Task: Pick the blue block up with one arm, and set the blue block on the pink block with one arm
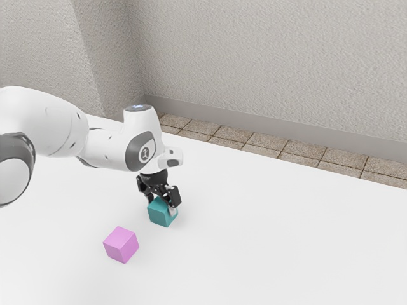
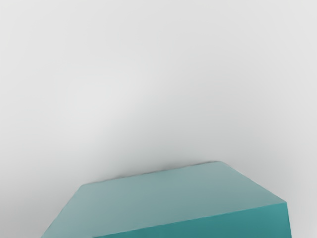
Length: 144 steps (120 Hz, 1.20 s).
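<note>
Blue block not yet gripped, the open pincer down around its top, near the pink block on the table.

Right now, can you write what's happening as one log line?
gripper: down at blue block | pink block: apart, nothing on it | table: both blocks | stacking: not done

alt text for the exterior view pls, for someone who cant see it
A white robot arm reaches in from the exterior view's left, its black gripper right at the top of a teal-blue block on a white table. A pink block sits apart, nearer the camera and further left. Behind are a tiled floor and a grey wall.
</note>
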Each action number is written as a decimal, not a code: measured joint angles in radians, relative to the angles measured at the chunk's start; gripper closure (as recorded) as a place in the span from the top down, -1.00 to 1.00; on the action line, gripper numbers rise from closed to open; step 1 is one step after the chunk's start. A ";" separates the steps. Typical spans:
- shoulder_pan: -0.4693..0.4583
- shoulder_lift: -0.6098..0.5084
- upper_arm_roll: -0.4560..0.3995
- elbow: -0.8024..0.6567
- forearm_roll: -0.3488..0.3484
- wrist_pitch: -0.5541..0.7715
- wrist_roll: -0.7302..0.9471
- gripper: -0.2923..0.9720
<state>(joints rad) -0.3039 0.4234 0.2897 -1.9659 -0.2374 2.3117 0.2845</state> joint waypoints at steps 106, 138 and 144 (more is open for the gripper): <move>-0.004 0.002 -0.001 -0.007 -0.005 0.002 0.046 0.50; -0.014 0.005 0.000 -0.007 -0.011 0.003 0.063 0.29; -0.014 0.005 0.000 -0.007 -0.012 0.003 0.066 0.24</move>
<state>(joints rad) -0.3176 0.4288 0.2896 -1.9730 -0.2496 2.3151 0.3501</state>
